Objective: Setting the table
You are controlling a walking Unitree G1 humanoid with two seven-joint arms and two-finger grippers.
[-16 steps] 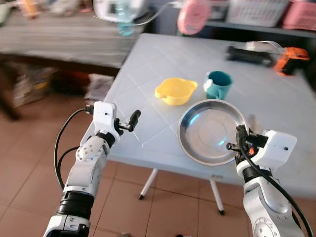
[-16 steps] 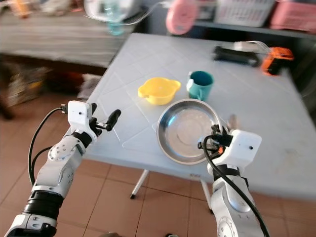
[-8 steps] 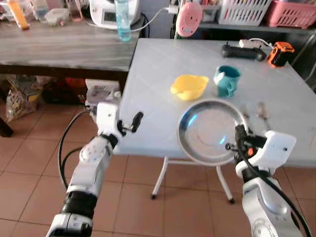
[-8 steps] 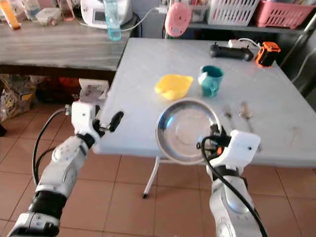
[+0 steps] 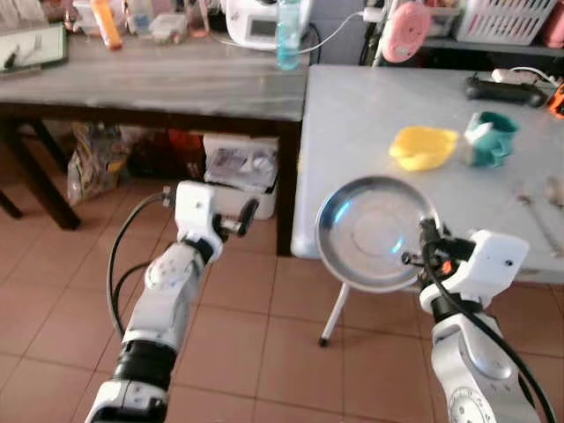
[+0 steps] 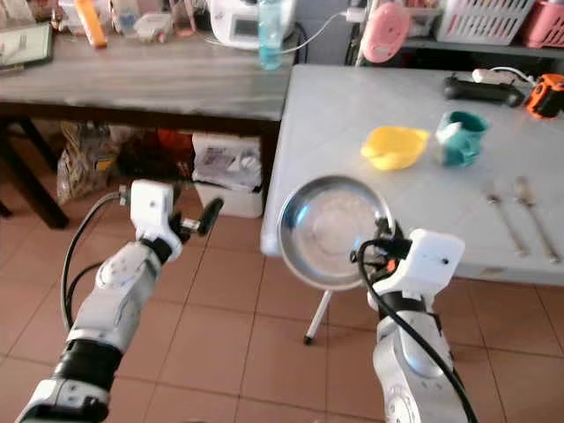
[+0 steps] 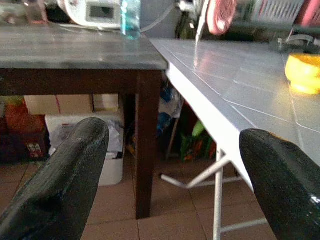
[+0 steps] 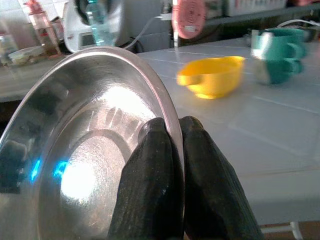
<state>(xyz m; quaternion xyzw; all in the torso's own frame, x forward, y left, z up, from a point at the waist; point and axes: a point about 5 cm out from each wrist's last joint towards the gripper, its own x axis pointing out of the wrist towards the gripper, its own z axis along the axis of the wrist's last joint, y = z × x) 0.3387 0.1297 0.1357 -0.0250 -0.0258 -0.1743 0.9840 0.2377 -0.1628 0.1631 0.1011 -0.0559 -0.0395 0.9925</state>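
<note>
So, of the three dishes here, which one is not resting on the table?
The steel plate: the right gripper pinches its rim, holding it off the white table. The yellow bowl and the teal cup rest on the tabletop.

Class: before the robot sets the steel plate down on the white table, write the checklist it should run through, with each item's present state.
1. Right gripper pinches the steel plate by its rim: ok.
2. Plate fully over the white table: not ok, it overhangs the near edge.
3. Spot clear of yellow bowl and teal cup: ok.
4. Left gripper open, away from the plate: ok.
5. Plate level: not ok, it is tilted.
</note>
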